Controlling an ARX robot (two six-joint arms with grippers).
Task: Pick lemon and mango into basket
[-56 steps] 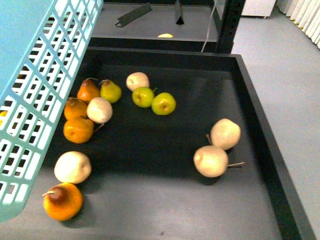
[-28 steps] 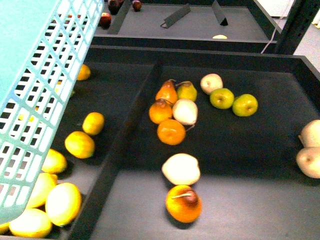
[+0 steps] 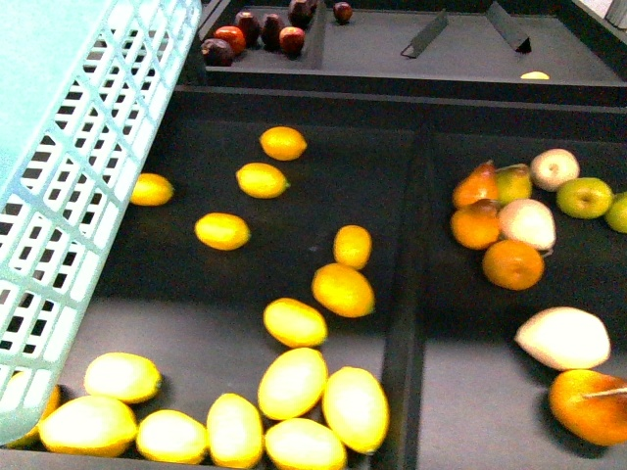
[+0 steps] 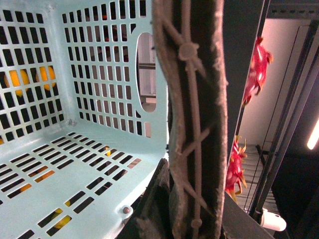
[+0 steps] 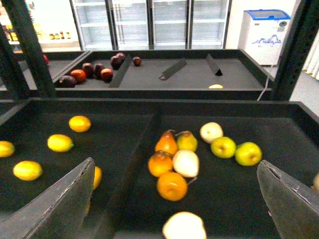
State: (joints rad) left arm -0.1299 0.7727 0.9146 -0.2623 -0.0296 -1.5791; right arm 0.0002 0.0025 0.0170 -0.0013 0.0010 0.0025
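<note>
Looking down on a dark tray (image 3: pixel 294 108) split by a divider (image 3: pixel 407 294). Left of that divider, small plump lemons (image 3: pixel 262 180) scattered apart over the far and middle part. Crowded along the near edge, bigger pale yellow ovals (image 3: pixel 292 383), several of them touching. Possibly the mango kind, but too washed out by glare to say. Right of the divider, a mixed cluster (image 3: pixel 509 235) of orange, pear-shaped and pale fruit, with green apples (image 3: pixel 585 197) just past it.

Raised and tilted at the left of the front view, the teal basket (image 3: pixel 78 196), its slotted wall overlapping the nearest yellow fruit. Seen from the left wrist camera, the same basket from inside, yellow-orange fruit glowing through the slots in its wall and floor. Running straight up the middle of that picture, the brownish-mauve handle (image 4: pixel 192 99), clamped at its lower end by the left gripper (image 4: pixel 192 211), dark jaws pressed against either side of it.

Spread wide and holding nothing, the right gripper (image 5: pixel 175 162), its grey fingers (image 5: pixel 55 209) well apart. Framed between them, the mixed cluster rather than any task fruit. Lemons off in the neighbouring compartment, across the divider, clear of both fingertips. One of them half hidden behind a finger, not touching it.
</note>
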